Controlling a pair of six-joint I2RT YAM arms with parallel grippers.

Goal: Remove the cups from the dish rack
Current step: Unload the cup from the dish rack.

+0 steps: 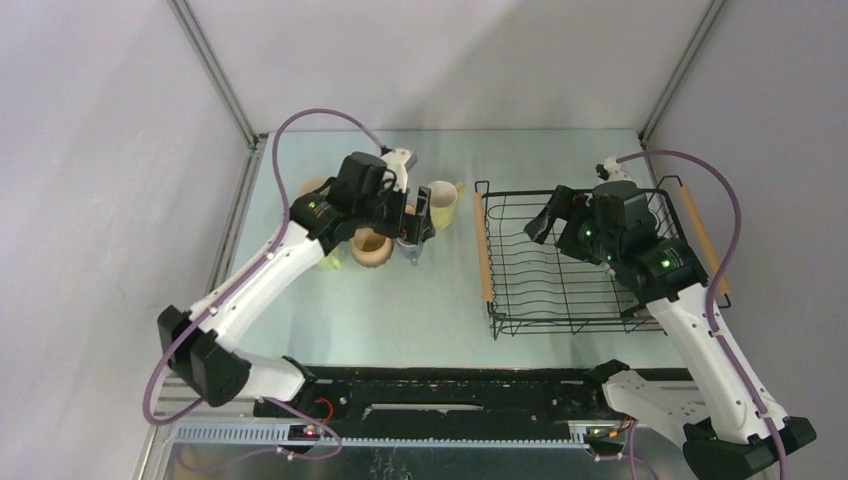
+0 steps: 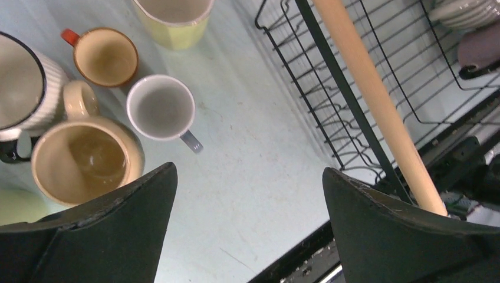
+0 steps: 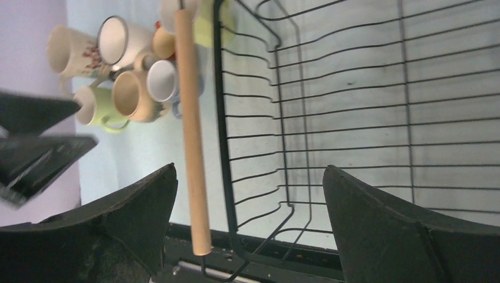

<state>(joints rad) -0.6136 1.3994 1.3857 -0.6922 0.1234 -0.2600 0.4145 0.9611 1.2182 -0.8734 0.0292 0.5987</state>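
Observation:
Several cups stand grouped on the table left of the dish rack (image 1: pixel 580 262): a yellow one (image 1: pixel 443 203), a tan one (image 1: pixel 370 247), a small grey one (image 1: pixel 410 251) and a pale green one (image 1: pixel 330 260). My left gripper (image 1: pixel 417 222) hovers open just above the grey cup (image 2: pixel 160 107), with only bare table between its fingers (image 2: pixel 141 206). My right gripper (image 3: pixel 247 177) hangs open over the rack's (image 3: pixel 330 106) left half, holding nothing. The rack's wires below it carry nothing. A cream ribbed cup (image 2: pixel 466 12) and a mauve one (image 2: pixel 480 47) show at the rack's far side.
The rack's wooden handle (image 2: pixel 371 94) runs close to the cup group. An orange-handled cup (image 2: pixel 106 56), a white ribbed mug with a dark rim (image 2: pixel 20 82) and the tan cup (image 2: pixel 82 159) crowd together. The arm bases' black rail (image 1: pixel 450 395) borders the near edge.

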